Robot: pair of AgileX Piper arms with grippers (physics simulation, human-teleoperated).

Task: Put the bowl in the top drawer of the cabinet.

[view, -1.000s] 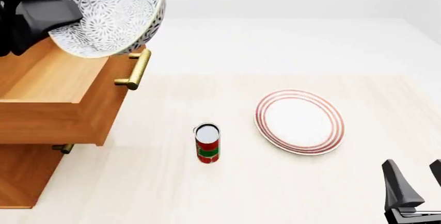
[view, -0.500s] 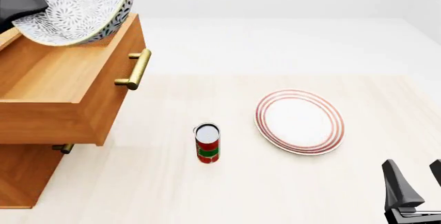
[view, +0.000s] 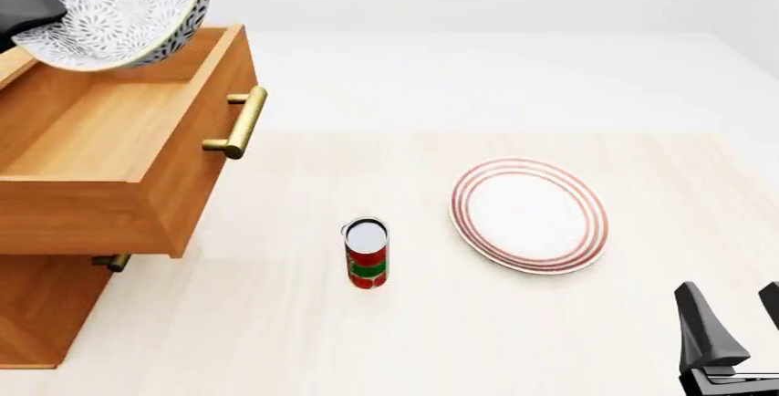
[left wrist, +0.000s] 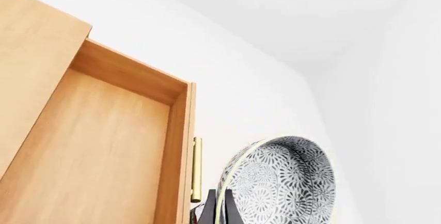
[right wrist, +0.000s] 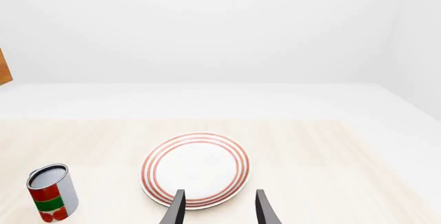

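Two tools showed: the left tool (left wrist: 219, 208) pinched the rim of the bowl (view: 112, 5), holding it tilted on edge above the far part of the top drawer (view: 116, 154), which stood pulled out of the cabinet (view: 36, 309). The bowl was round and deep, white with a dense grey-blue floral speckle inside and out. The drawer's brass bar handle (view: 241, 122) faced the tabletop (view: 402, 341). The right tool (right wrist: 219, 207) hung with fingers spread near the red-ringed plate (view: 530, 215), with a red and green can (view: 367, 253) left of the plate.
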